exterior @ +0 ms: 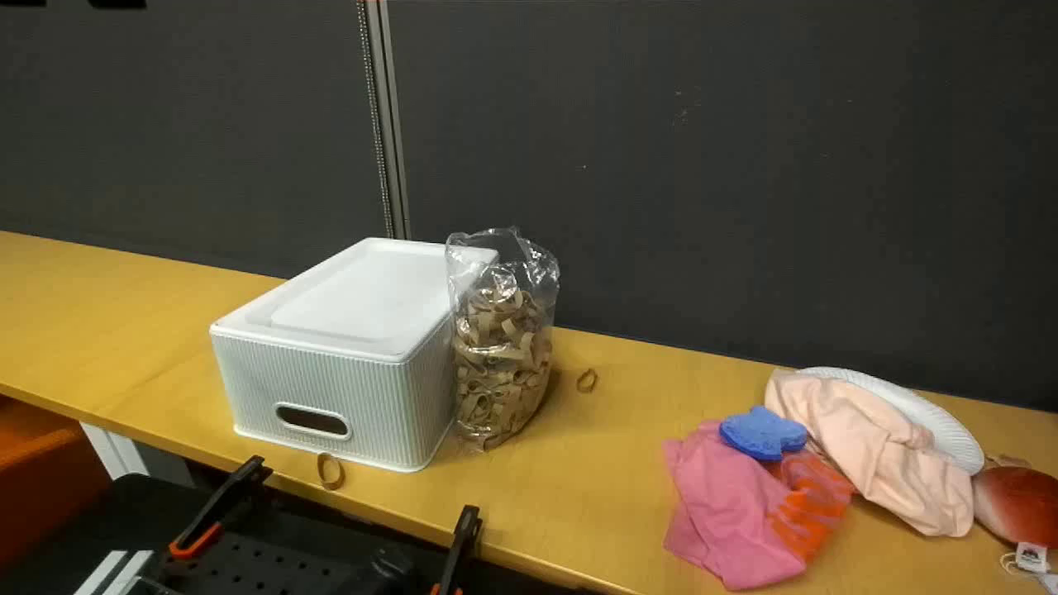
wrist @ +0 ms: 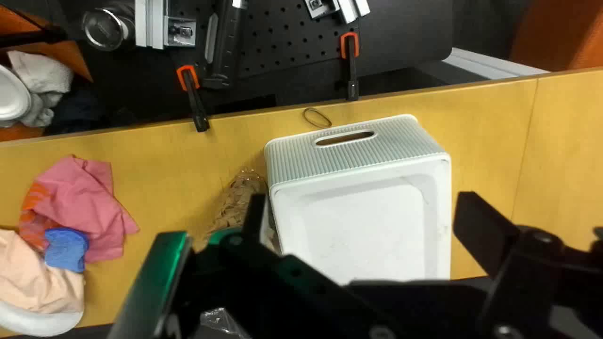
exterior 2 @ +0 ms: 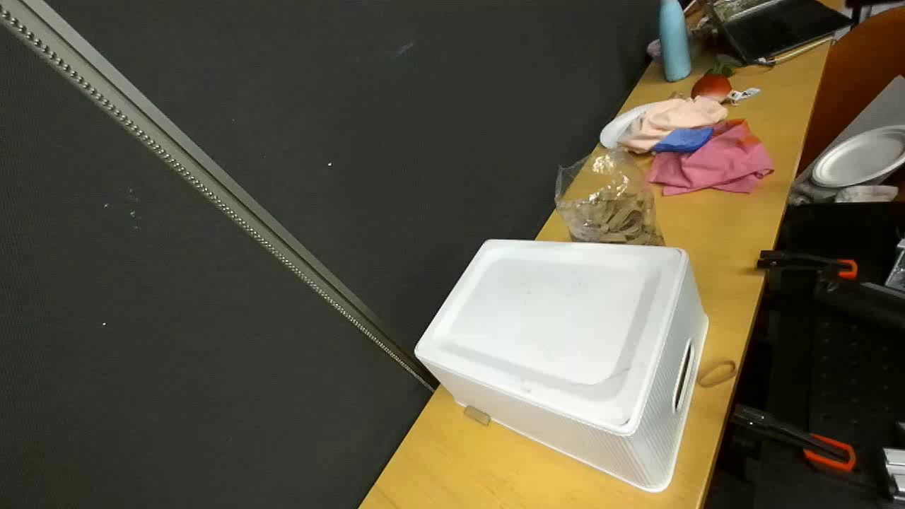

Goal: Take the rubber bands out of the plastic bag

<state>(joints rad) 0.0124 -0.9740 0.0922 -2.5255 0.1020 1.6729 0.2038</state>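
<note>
Standing well below the spread gripper, bag of rubber bands

White box — lidded, plate, pink cloth

Soft, rather dim light. The dark gripper blurs up close; beyond it, the plastic bag glints.

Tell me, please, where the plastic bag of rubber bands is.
In an exterior view, the plastic bag stands near centre, just right of the white ribbed storage box.
</note>
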